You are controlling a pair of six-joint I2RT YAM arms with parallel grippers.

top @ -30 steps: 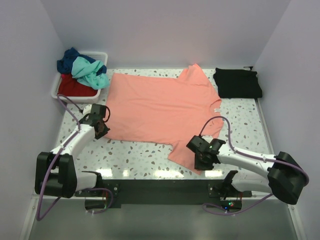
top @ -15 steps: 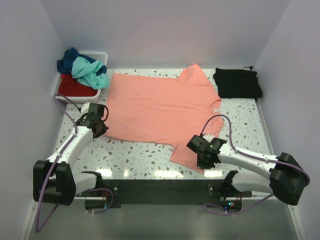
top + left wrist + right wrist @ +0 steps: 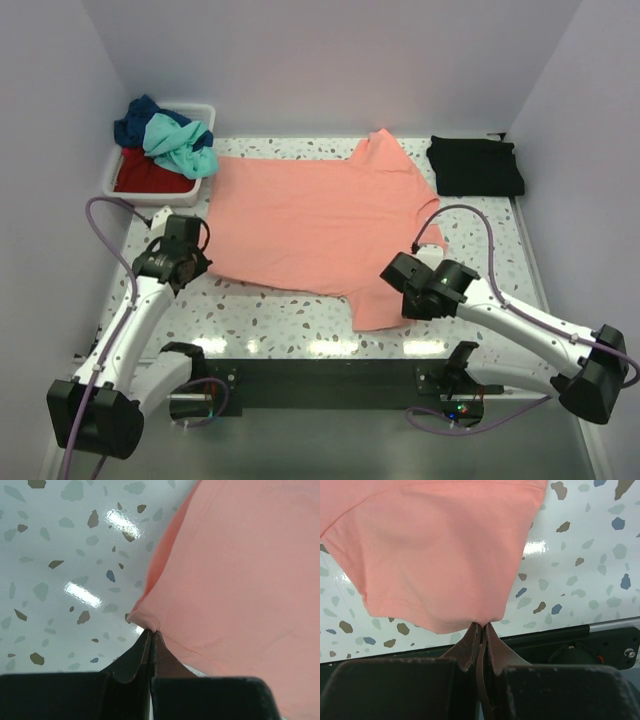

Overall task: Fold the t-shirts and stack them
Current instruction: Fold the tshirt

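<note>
The salmon-pink t-shirt (image 3: pixel 310 220) lies spread across the table. My left gripper (image 3: pixel 196 264) is shut on its near left hem corner (image 3: pixel 145 617); the jaws (image 3: pixel 152 632) are pressed together on the cloth. My right gripper (image 3: pixel 400 290) is shut on the edge of the near sleeve (image 3: pixel 435 560), pinched at the fingertips (image 3: pixel 482 626). A folded black t-shirt (image 3: pixel 476 166) lies at the far right. Teal (image 3: pixel 180 143), navy blue (image 3: pixel 133 122) and red (image 3: pixel 150 176) shirts are heaped in the bin.
The white plastic bin (image 3: pixel 112 172) stands at the far left corner. The speckled table (image 3: pixel 280 308) shows bare in front of the shirt. A black rail (image 3: pixel 320 375) runs along the near edge. Walls close in on the left, back and right.
Both grippers have risen a little with the cloth held. The left one lifted the hem corner; the right one moved right and pulled the near sleeve away from the front edge.
</note>
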